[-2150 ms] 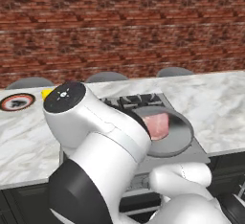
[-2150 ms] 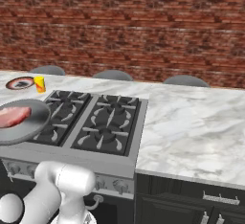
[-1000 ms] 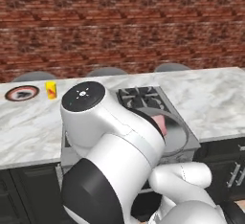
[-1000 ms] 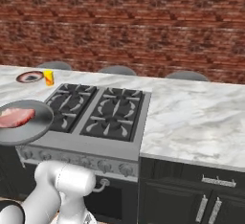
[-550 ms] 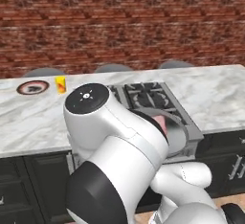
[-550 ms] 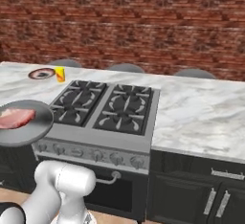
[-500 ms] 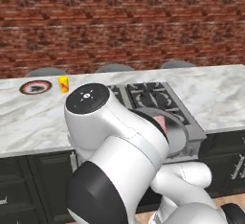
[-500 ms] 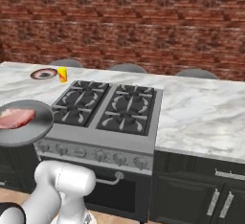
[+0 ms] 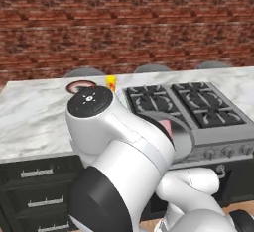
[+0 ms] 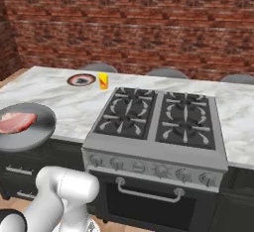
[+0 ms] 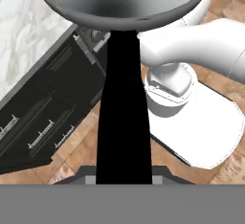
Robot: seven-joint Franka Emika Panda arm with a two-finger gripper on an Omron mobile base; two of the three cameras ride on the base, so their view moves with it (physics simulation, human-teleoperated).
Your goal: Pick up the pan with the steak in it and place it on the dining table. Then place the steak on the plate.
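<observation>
The grey pan (image 10: 24, 127) hangs in the air left of the stove, off the counter's front edge, with the pink steak (image 10: 16, 122) lying in it. In the left base view the pan (image 9: 179, 138) and steak (image 9: 166, 126) peek out from behind my arm. The hand view looks down into the pan, and its black handle (image 11: 124, 108) runs down into my gripper (image 11: 123, 179), which is shut on it. The red-rimmed plate (image 10: 81, 80) (image 9: 80, 86) sits far back on the marble dining table (image 10: 64, 104) (image 9: 34, 112).
A four-burner stove (image 10: 158, 124) (image 9: 188, 104) is set into the counter to the right of the pan. A yellow cup (image 10: 103, 81) (image 9: 111, 82) stands beside the plate. Grey stools (image 10: 99, 67) line the far side. Dark drawers (image 9: 39, 186) sit under the counter, and a brick wall stands behind.
The whole scene has slid to the right in both base views, so the base has driven left. The pan with the steak stays held in the same spot before the cameras.
</observation>
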